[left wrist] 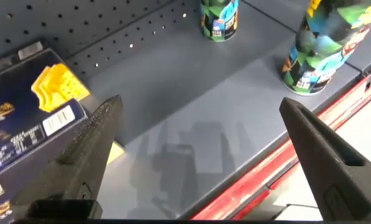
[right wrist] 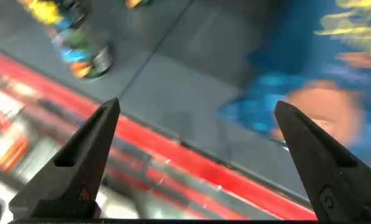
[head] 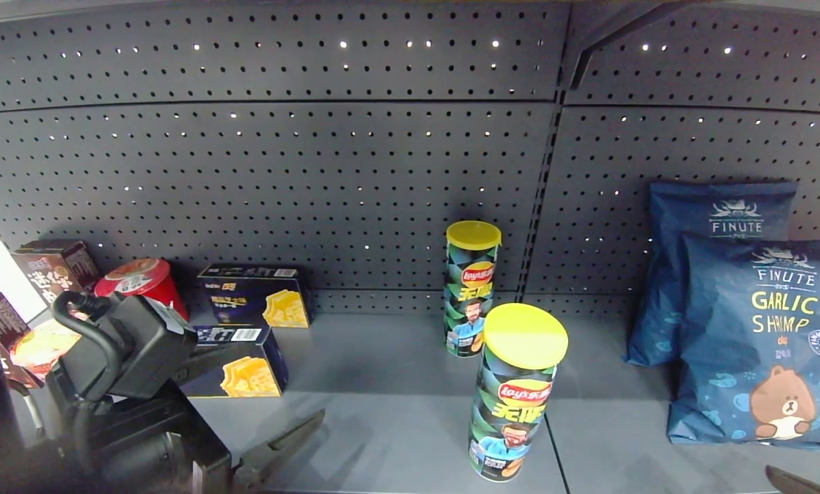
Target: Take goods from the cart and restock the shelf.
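Restocking is judged between placements: 2 chip cans (head: pixel 516 391) stand upright on the shelf (head: pixel 396 384). Left gripper (left wrist: pixel 201 106) and right gripper (right wrist: pixel 197 106) are held spread and empty at the shelf front. Another item must next be fetched from the cart.

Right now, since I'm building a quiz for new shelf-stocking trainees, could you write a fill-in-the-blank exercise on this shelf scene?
The front chip can and the rear chip can both have ____ lids.
The blue snack bags number ____.
The left end effector is ____ and holds nothing.
The red cup stands on the robot's ____ of both cans.
Missing words: yellow; two; open; left.
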Available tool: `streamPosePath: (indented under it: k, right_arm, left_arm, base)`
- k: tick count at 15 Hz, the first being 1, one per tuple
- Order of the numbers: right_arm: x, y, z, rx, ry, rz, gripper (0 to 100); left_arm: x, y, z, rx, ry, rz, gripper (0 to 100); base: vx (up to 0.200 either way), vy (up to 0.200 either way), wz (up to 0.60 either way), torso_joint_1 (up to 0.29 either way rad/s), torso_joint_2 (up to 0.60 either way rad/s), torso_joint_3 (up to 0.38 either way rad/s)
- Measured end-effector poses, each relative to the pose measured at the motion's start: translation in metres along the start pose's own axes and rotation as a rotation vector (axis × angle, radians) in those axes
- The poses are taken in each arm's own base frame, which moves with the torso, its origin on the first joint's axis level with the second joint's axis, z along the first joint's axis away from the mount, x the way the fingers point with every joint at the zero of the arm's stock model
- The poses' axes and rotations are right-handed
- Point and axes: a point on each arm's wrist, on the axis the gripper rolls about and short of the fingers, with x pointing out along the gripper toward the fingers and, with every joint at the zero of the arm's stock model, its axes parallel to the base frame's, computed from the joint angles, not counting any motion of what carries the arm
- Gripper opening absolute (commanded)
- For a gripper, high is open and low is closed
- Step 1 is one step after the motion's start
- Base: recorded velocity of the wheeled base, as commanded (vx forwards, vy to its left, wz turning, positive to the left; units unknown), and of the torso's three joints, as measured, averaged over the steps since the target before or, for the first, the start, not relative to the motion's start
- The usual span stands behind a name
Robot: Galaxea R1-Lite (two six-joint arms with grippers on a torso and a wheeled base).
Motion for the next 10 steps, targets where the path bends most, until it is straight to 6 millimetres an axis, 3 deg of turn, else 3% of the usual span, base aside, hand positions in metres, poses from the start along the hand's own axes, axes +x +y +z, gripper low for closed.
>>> streamPosePath:
  k: [4, 10]
  right_arm:
    - [0.043, 0.023, 0.005, 0.087, 0.07, 0.067, 100]
    - [0.084, 0.035, 0.008, 0.086, 0.197, 0.03, 100]
  left_arm:
    - [0.008, 0.0, 0.002, 0.003, 0.015, 0.011, 100]
    - [0.023, -0.004, -0.008, 0.011, 0.089, -0.014, 100]
  base:
    - [0.0, 0.0, 0.0, 0.0, 0.0, 0.0]
    - [0.0, 0.0, 0.0, 0.0, 0.0, 0.0]
